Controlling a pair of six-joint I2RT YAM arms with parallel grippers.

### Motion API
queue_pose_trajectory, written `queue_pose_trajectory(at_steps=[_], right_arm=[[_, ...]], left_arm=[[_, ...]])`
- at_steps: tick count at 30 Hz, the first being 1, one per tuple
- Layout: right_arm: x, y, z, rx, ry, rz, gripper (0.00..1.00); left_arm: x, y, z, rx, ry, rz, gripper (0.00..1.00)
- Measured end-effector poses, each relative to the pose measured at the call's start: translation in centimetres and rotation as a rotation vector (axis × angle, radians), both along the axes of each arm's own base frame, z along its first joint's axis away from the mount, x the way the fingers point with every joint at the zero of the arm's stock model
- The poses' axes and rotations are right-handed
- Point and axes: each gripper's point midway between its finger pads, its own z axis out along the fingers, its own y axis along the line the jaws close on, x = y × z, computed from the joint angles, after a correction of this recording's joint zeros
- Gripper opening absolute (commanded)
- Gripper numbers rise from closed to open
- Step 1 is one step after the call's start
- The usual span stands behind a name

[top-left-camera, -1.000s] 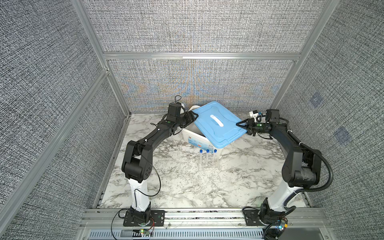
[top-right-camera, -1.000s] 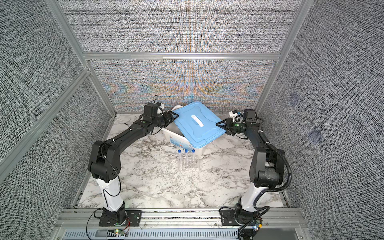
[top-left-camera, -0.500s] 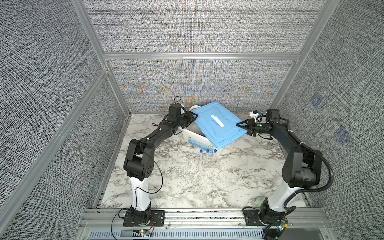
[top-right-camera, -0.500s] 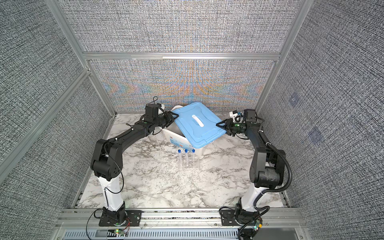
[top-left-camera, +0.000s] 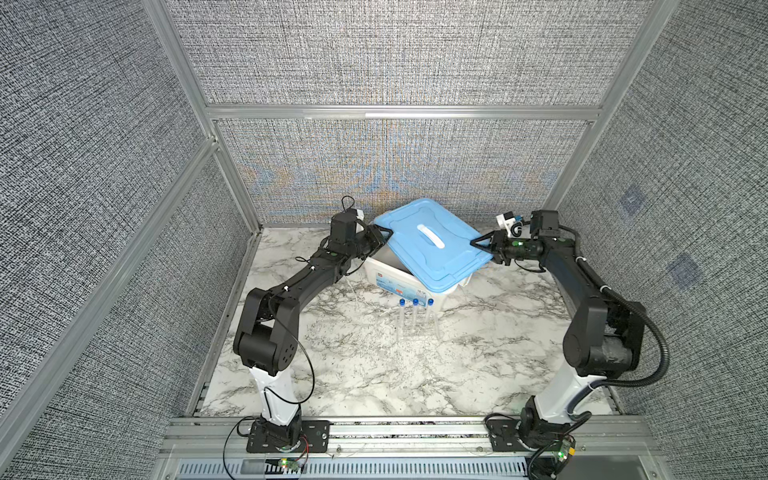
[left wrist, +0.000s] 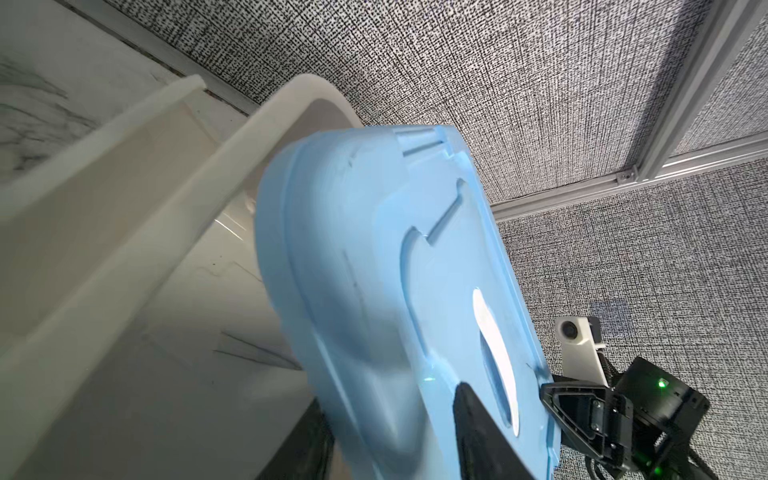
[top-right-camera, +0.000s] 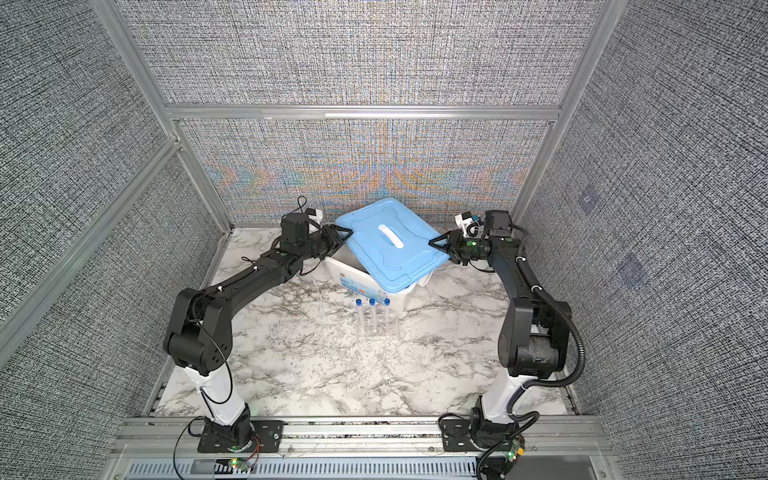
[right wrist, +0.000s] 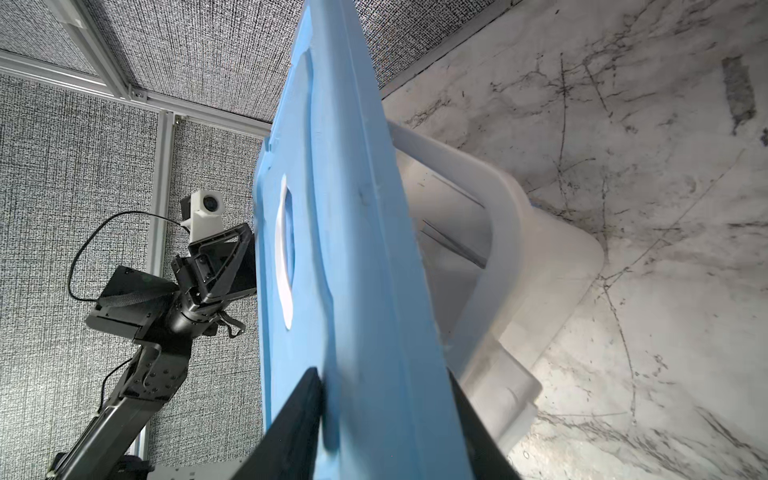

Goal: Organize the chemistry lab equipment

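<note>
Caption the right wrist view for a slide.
Right gripper clamps the light-blue lid over the white tub; left gripper at its far edge.

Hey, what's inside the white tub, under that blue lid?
The blue lid is tilted and askew over the white tub, covering most of its opening. Through the gap, the tub's pale inner wall and floor show, with a thin, grey, tweezer-like thing lying on the floor. Whatever lies farther in, under the lid, is hidden.

place: robot lab cell | grey fabric walls (top-left-camera: 395, 54), aluminium frame (top-left-camera: 399, 112), marble tabletop (top-left-camera: 374, 374)
</note>
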Motion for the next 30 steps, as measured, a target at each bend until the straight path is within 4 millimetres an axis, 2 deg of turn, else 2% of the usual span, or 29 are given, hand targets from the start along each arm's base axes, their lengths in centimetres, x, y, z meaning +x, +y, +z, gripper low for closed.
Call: queue_pose_trajectory(at_steps=[9,15,23,30], right_arm=[[1.5,1.4,0.0,-0.060,0.012,0.019,0.42],[2.4,1.3,-0.7,-0.088,0.025,0.019,0.42],[2.9,1.7,-1.7,-0.079,0.047,0.046,0.43],[2.8,1.2,-2.0,-0.160,0.042,0.056,0.50]], left_arm=[[-2.5,1.0,-1.2,0.000,0.009,0.020,0.45],[-3.9,1.2,0.0,-0.018,-0.048,0.028,0.39],[-5.1,1.0,0.4,-0.031,-0.069,0.032,0.38],[-5.0,1.5,1.3,0.014,-0.087,0.047,0.42]])
